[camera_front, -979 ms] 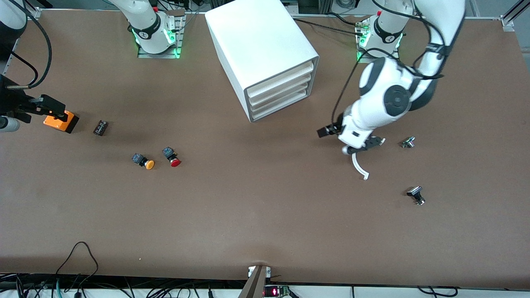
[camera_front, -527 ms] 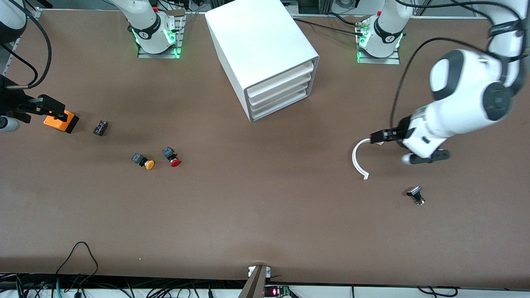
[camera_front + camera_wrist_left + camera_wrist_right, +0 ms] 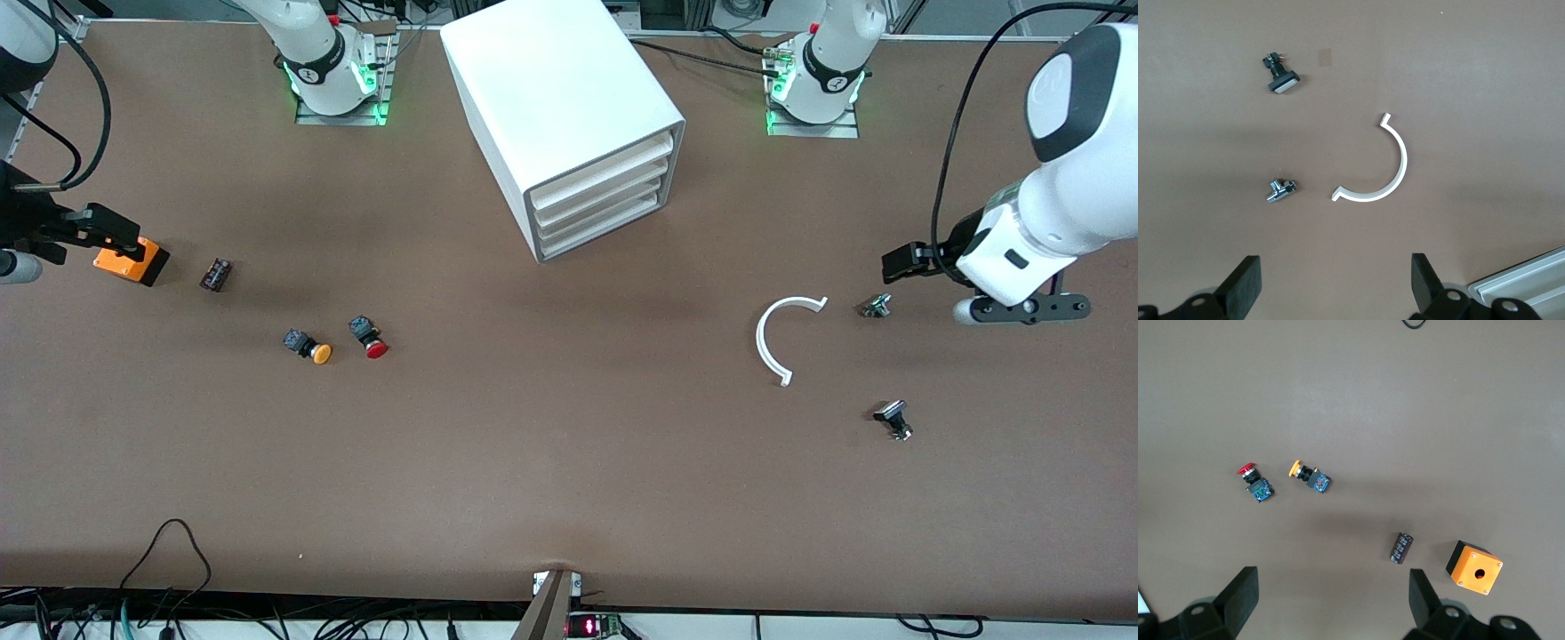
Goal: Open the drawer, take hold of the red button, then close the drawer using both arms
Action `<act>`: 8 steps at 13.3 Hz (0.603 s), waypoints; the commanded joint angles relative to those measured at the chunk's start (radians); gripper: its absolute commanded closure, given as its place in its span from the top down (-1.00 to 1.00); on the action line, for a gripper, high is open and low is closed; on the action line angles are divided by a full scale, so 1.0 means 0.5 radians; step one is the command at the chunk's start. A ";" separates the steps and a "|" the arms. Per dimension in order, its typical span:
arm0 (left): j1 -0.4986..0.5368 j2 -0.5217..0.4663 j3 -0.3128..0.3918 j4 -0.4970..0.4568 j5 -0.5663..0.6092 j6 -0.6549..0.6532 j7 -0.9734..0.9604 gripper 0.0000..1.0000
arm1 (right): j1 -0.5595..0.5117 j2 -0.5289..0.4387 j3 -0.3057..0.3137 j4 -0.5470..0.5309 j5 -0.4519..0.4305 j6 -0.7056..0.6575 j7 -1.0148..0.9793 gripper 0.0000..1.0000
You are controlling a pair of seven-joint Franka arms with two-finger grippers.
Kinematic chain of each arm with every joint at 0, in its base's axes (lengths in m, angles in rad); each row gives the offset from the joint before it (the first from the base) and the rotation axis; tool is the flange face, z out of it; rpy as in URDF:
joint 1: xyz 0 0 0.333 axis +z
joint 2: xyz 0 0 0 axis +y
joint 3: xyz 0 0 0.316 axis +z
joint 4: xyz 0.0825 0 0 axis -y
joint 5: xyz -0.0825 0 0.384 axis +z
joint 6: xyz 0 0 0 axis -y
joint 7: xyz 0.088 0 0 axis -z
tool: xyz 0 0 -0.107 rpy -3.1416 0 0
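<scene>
Risk: the orange-capped button (image 3: 308, 347) sits just beside the red button (image 3: 368, 338), so a sloppy pick could grab the wrong one. All four drawers in the cabinet (image 3: 569, 116) look shut.

Red button: small red mushroom cap, black body, lying on its side on the table, nearer the front cam than the cabinet, toward the right arm's end.

Left gripper (image 3: 1331, 290) spread wide, empty, over the table near a white curved piece (image 3: 782, 338). Right gripper (image 3: 1328, 607) also released, empty, over the orange box (image 3: 132, 260).

Brown table (image 3: 569, 480) with cabinet (image 3: 551, 98), button (image 3: 368, 338), white arc (image 3: 772, 342).

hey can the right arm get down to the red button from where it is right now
Probably yes. The right gripper hangs open over the table by the orange box, and the red button lies in the open beside the orange-capped button, nothing over it.
</scene>
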 commanded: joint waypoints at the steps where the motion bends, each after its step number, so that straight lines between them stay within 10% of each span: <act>1: 0.049 -0.010 -0.003 0.051 0.041 -0.054 0.059 0.98 | -0.017 0.002 0.010 0.013 0.025 -0.021 -0.030 1.00; 8: 0.089 -0.060 -0.006 0.064 0.105 -0.018 0.102 0.98 | 0.001 -0.001 0.019 0.019 0.031 0.004 0.319 1.00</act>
